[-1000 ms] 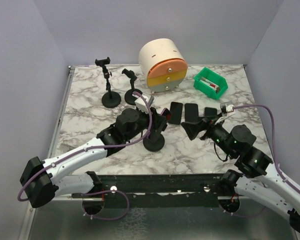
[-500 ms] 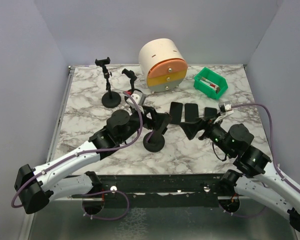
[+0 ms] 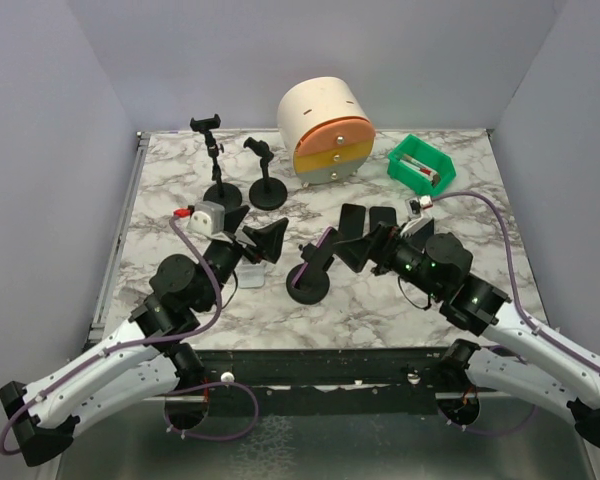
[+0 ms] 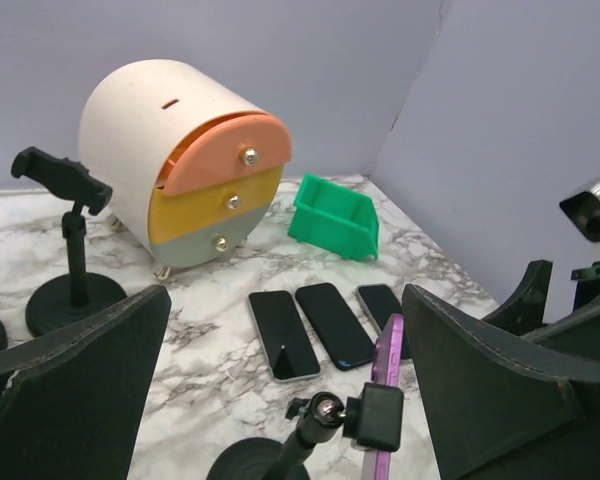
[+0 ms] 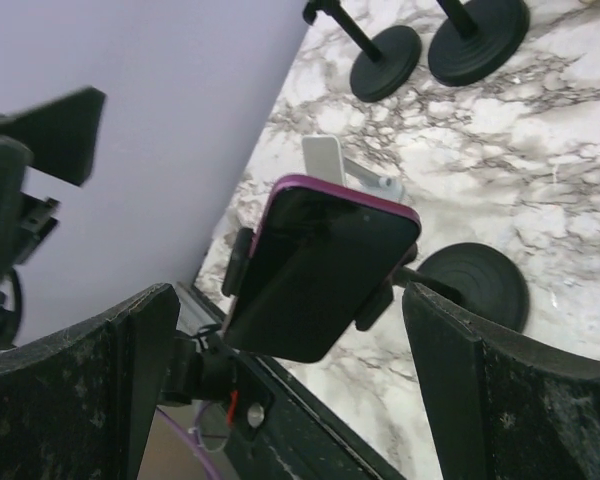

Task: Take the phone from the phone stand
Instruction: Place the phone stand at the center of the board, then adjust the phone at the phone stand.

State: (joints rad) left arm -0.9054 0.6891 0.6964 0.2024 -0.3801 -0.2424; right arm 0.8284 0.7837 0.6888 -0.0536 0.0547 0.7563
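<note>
The phone (image 5: 320, 265), dark-screened in a purple case, sits tilted in the clamp of the phone stand (image 3: 308, 287) at the front middle of the marble table (image 3: 180, 190), so the removal itself has not begun. What has changed over the last second is who is attending to it. The left gripper (image 3: 255, 232), which was close in against the stand's stem, has pulled back to the left and now hangs spread wide and empty, well clear of the stand. The right gripper (image 3: 352, 248) has moved in from the right and faces the phone with its jaws parted. In the right wrist view the phone is framed between the two fingers, neither touching it; how far ahead of the fingertips it lies cannot be told. This looks like a hand-over of roles, with the right arm lining up to pinch the phone across its width. With nothing steadying the stand, a pull could drag or tip it unless the phone slides free of the clamp. Just behind the stand three spare phones (image 4: 332, 323) lie flat side by side, partly under the right arm in the top view, and could be brushed during a lift. A small white piece (image 3: 248, 276) lies near the left gripper; what it is cannot be made out. Further back stand two empty stands (image 3: 220, 195), a round drawer unit (image 3: 325, 130) and a green bin (image 3: 422, 165), all well out of the way.
</note>
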